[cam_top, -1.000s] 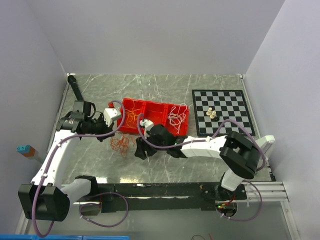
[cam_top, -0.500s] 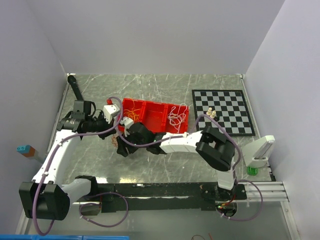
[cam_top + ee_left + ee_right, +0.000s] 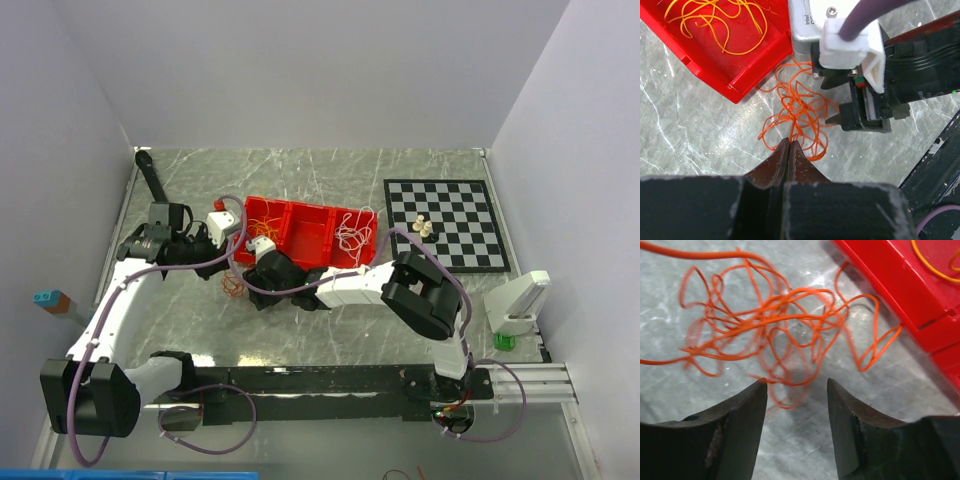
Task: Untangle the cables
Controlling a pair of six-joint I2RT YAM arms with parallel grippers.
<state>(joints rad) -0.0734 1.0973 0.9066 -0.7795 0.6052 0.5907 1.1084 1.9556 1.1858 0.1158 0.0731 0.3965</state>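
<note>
Nearest: right fingers (image 3: 835, 395) moderately parted, empty, poised over the table (image 3: 300, 170), orange cables (image 3: 765, 320) just beyond the tips. Loose looping tangle, no clear long axis, beside the red tray's (image 3: 890, 285) near-left corner. Left fingers (image 3: 790, 150) pressed shut at the tangle's edge; pinched strand not discernible. Farther: yellow strands (image 3: 720, 20) inside the tray.

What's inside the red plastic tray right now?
Thin yellow wire strands in its left compartment, thin white strands in the right one. The right arm covers part of the tray's near edge.
</note>
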